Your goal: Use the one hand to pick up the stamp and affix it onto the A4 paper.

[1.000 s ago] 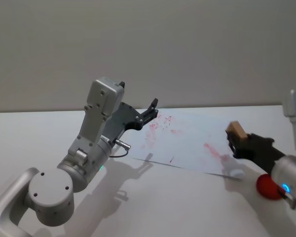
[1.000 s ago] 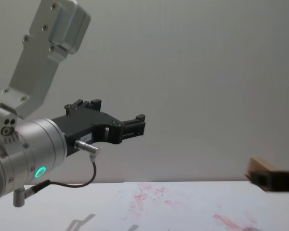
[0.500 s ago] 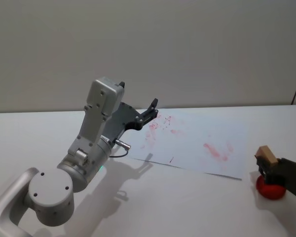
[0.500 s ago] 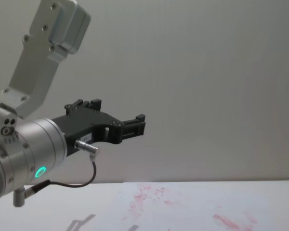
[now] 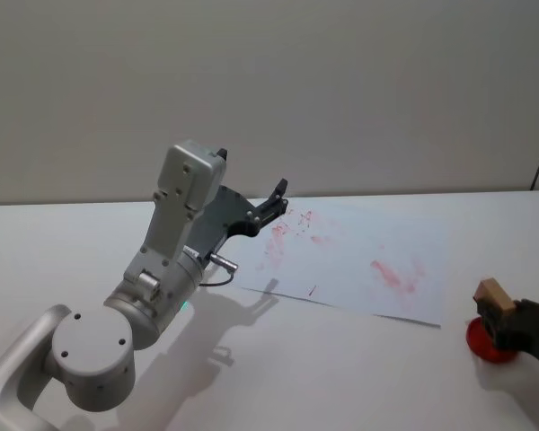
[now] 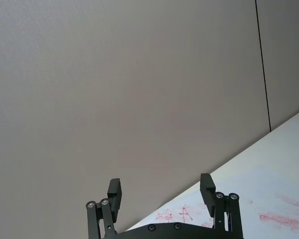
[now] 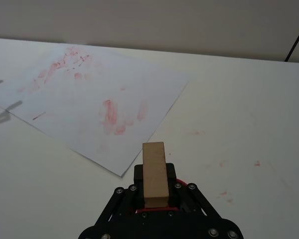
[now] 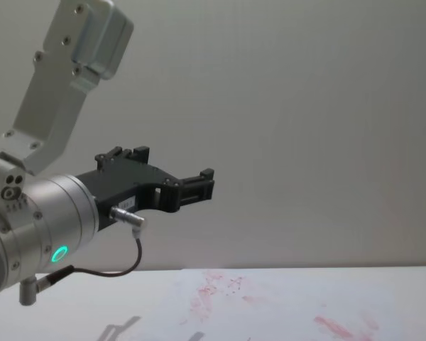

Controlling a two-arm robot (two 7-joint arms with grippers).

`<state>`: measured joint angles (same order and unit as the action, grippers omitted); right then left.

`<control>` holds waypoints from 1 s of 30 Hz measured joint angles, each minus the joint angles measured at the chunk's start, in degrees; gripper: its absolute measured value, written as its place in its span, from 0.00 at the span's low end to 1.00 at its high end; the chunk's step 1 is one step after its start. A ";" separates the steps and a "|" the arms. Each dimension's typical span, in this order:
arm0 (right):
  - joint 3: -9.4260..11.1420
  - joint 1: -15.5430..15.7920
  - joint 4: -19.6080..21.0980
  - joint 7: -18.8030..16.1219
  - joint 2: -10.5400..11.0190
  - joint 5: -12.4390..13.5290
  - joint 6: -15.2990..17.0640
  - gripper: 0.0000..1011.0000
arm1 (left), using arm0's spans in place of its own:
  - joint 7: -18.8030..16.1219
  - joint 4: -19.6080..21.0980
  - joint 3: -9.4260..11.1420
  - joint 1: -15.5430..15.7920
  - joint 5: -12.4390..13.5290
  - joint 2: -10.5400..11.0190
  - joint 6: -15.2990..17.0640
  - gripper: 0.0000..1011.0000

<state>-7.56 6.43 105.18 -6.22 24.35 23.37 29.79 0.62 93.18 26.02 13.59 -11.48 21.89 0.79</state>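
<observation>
The stamp point(image 5: 492, 293), a pale wooden block, stands upright in my right gripper point(image 5: 498, 316), which is shut on it at the table's right front. In the right wrist view the stamp point(image 7: 154, 170) rises between the black fingers of the right gripper point(image 7: 154, 189). It hangs just above a red round ink pad point(image 5: 483, 345), off the near right corner of the A4 paper point(image 5: 359, 256). That sheet point(image 7: 89, 94) lies flat with several red-pink smudges. My left gripper point(image 5: 275, 197) stays open, raised over the paper's far left end, holding nothing.
The left arm's grey body point(image 5: 162, 269) fills the table's left front. Its open gripper point(image 8: 197, 186) hangs high above the smudged paper point(image 8: 270, 305). A few small red spots point(image 7: 197, 132) mark the white tabletop to the right of the sheet. A plain wall stands behind.
My right gripper carried the stamp from above the paper's right edge rightward and toward me, down to just over the red ink pad. The left arm has not moved.
</observation>
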 joint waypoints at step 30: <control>0.81 3.10 0.86 0.45 2.12 -0.95 2.16 0.51 | 0.01 0.00 0.00 0.00 0.00 0.00 0.00 0.99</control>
<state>-6.75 9.53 106.05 -5.77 26.47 22.42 31.96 0.63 93.17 26.02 13.59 -11.48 21.89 0.79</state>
